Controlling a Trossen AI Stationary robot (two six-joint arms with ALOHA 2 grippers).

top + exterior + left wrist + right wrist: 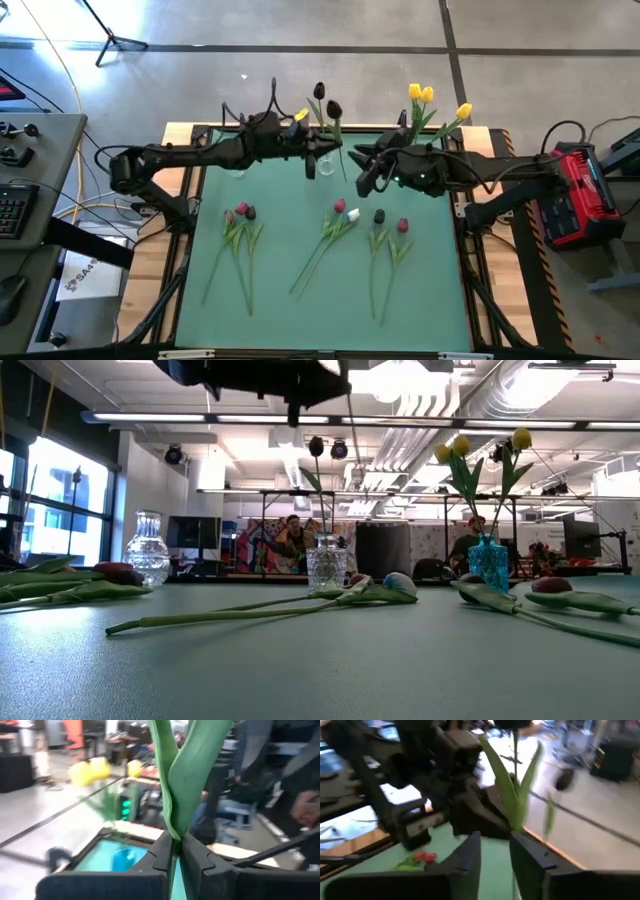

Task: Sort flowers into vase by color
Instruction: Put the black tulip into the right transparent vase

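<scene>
1. the left gripper [176, 845] is pressed together on a green stem [175, 780], pinched low where the leaves meet so that the flower is carried upright above the back of the table [300, 310]. in the high view a black head [300, 117] shows just beside this gripper; it is judged to belong to the held stem, though the join is not visible.
2. the right gripper [495, 839] is held near the middle vase [325, 565] with its fingers spread and nothing pinched between them. leaves are seen rising beyond the gap, judged to be those of the flower held by the left gripper.
3. one black tulip stands in the middle vase, and three yellow tulips [452, 448] stand in the blue vase [489, 563], so one colour is kept to each vase.
4. the round vase [148, 548] on the left side holds nothing and is judged to be kept for a colour not yet sorted.
5. seven flowers lie flat on the table, heads toward the vases: a left group of three in red and black, a centre pair [346, 211] in red and white, and a right pair [390, 222] in black and red. they are laid well apart from the vases so that each stem can be reached from above.
6. the step in hand is judged to be the delivery of the held flower; as its head is black, it belongs in the middle vase, and the stem end must be lowered cleanly into the narrow neck.
</scene>
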